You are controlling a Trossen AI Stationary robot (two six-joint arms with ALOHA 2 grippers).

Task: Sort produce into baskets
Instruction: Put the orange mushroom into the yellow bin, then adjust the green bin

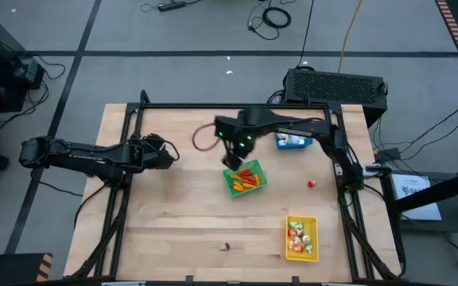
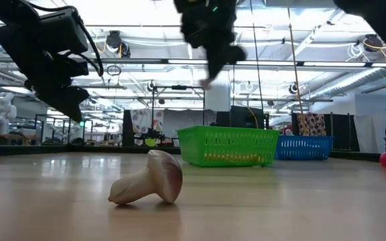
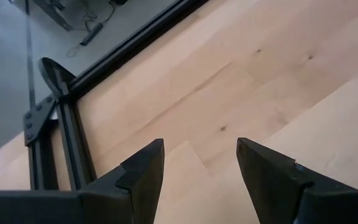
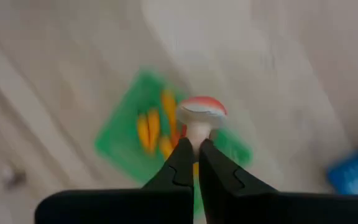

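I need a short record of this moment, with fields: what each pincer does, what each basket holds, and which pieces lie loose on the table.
right pincer: shut on a toy mushroom with a red cap, held above the green basket
left pincer: open, empty, over bare wood at the table's left side
green basket: orange and red pieces
yellow basket: mixed red, white and green pieces
blue basket: white pieces
loose pieces: a brown mushroom near the front edge; a red piece right of the green basket
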